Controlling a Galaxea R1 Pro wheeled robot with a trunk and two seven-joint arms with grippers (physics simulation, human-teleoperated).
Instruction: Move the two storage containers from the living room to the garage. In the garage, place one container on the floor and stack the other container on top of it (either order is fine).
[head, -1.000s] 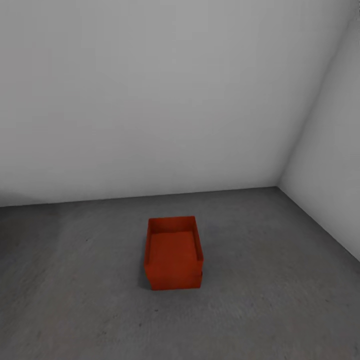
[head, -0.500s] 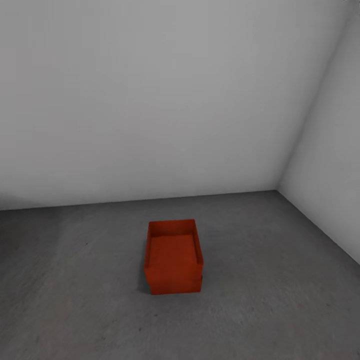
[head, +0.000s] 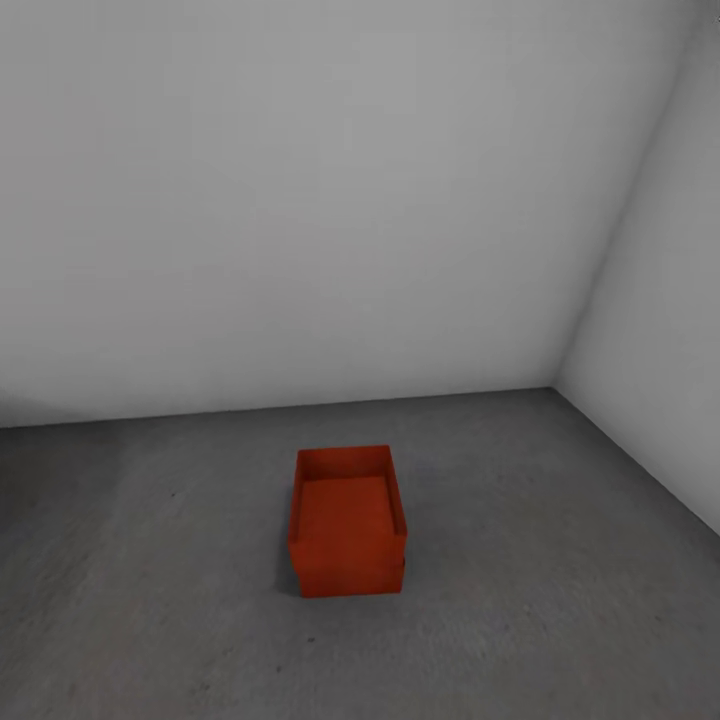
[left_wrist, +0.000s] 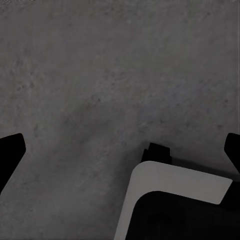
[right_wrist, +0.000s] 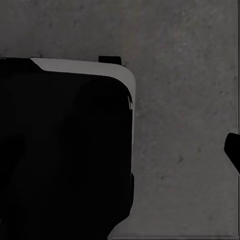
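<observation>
head view: one red-orange rectangular open-top storage container (head: 345, 520) is countable. A faint horizontal step runs low across its near wall, so whether a second like box sits beneath it cannot be told. plain white walls (head: 300, 200): two, meeting at one vertical corner (head: 590, 300). dark grey mottled concrete floor (head: 550, 600): one continuous surface.

left wrist view: two dark fingertips (left_wrist: 10, 150), one at each side edge, and one white-edged black rounded panel (left_wrist: 175, 182).

right wrist view: one dark fingertip (right_wrist: 233, 150) at the edge and one large black panel with a white rim (right_wrist: 82, 67). a second fingertip cannot be made out against the black.
</observation>
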